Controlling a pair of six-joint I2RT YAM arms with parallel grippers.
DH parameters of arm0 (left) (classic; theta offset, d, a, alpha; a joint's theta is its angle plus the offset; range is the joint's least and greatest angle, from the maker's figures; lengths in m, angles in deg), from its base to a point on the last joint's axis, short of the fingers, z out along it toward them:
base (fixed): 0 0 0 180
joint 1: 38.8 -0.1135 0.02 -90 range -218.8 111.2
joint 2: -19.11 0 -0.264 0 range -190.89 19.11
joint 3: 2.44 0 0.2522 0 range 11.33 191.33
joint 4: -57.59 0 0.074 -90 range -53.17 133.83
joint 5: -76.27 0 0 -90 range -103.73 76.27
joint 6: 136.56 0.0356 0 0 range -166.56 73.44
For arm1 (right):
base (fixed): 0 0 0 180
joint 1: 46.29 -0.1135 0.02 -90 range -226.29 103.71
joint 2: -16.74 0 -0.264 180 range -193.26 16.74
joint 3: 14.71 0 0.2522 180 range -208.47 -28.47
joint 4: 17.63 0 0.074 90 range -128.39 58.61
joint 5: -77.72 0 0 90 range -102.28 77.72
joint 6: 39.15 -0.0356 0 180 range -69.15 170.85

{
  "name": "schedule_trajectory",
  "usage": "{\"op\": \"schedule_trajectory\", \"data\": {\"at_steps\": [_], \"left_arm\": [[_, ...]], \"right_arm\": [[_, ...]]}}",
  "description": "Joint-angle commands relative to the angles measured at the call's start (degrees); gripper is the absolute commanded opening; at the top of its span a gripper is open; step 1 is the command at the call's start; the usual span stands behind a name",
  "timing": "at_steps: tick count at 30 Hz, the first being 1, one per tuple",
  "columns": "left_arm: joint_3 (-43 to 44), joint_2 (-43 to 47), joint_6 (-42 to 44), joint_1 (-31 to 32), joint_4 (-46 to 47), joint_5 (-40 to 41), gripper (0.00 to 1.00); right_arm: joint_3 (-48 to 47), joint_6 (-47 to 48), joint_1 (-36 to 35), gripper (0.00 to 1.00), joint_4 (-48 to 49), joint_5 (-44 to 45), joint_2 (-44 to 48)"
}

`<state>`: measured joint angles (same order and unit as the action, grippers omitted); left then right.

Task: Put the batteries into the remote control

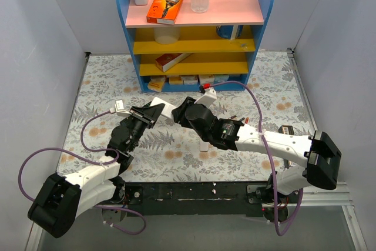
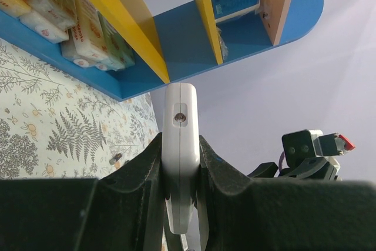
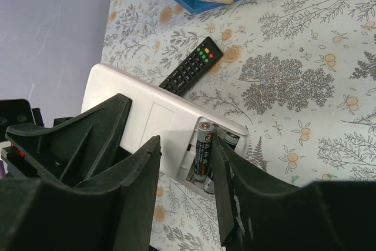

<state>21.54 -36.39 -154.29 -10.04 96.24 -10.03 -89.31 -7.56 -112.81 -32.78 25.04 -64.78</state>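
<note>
My left end effector [image 2: 180, 148] pinches the remote control [image 2: 179, 113] by its flat faces, holding it above the tabletop [image 3: 305, 86]. My right end effector [image 3: 185, 145] hangs over its white back, jaws spread apart. Two batteries [image 3: 202, 154] sit in the open compartment at its 4 o'clock end. A black remote [image 3: 192, 67] lies at its 12 o'clock.
</note>
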Motion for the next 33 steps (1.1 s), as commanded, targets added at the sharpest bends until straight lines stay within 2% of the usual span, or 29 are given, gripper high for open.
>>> {"op": "schedule_trajectory", "data": {"at_steps": [1,12,23,29,33], "left_arm": [[0.42,1.19,-1.61,0.16,4.9,1.31,0.13],[-0.2,1.45,-1.97,0.16,5.61,1.92,0.13],[-0.37,1.8,-1.97,0.08,5.34,2.71,0.12],[-0.73,1.63,-2.14,0.08,5.96,2.36,0.11],[-1.08,1.72,-2.58,0.08,6.22,2.36,0.09]], "right_arm": [[-2.18,1.81,-0.45,0.48,-1.16,2.58,0.39],[-3.41,3.04,-0.89,0.57,-4.23,4.16,0.48],[-3.85,3.66,-1.42,0.59,-5.91,4.34,0.48],[-3.76,5.32,-1.59,0.69,-5.82,4.52,1.18],[-3.76,9.97,-1.59,0.74,-3.54,3.55,2.5]]}}
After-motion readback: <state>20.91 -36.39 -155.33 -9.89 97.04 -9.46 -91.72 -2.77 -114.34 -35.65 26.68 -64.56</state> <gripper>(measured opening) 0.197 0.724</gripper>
